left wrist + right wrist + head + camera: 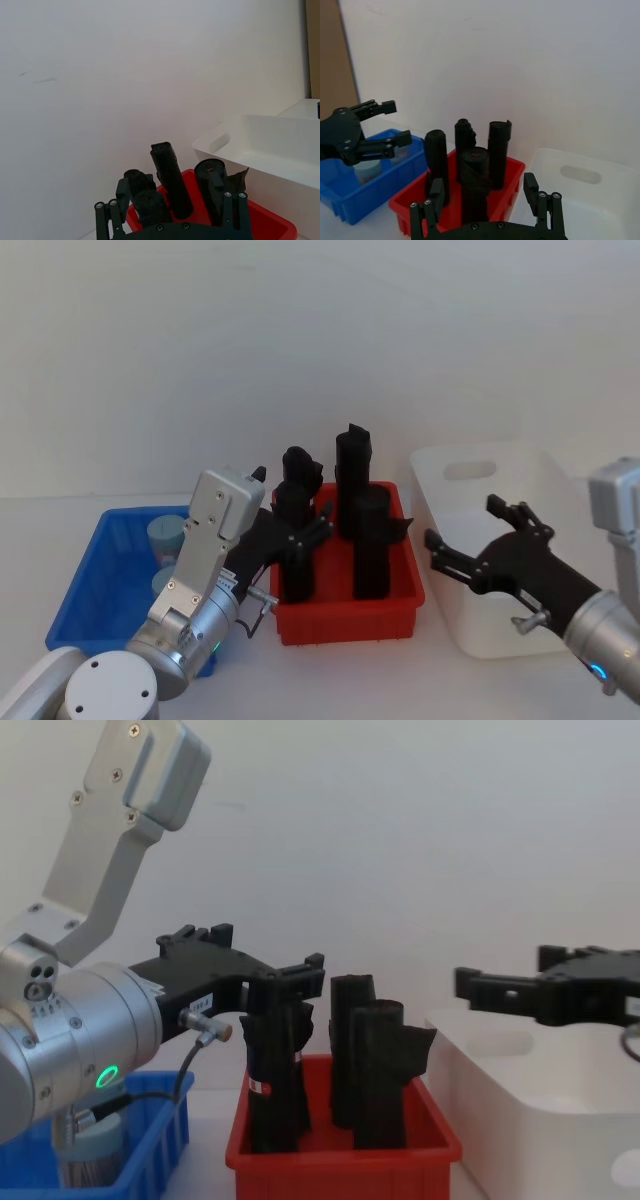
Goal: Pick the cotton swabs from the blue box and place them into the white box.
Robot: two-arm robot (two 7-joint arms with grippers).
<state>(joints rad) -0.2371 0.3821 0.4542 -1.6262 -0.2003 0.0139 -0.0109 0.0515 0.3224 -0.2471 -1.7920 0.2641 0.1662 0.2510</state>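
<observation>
The blue box [95, 585] sits at the left with two cotton swabs tubs [166, 533] standing in it; one tub [368, 170] also shows in the right wrist view. My left gripper [292, 500] hangs open and empty in the air over the line between the blue box and the red bin, above the tubs and apart from them. The white box [520, 480] stands at the right. My right gripper [462, 520] hovers open and empty over its near left side. In the chest view the left gripper [268, 952] and right gripper [505, 970] face each other across the bundles.
A red bin [350, 615] with several tall black rolled bundles [353, 475] stands between the blue box and the white box, reaching up to gripper height. A plain white wall closes the back. Bare table lies in front of the bins.
</observation>
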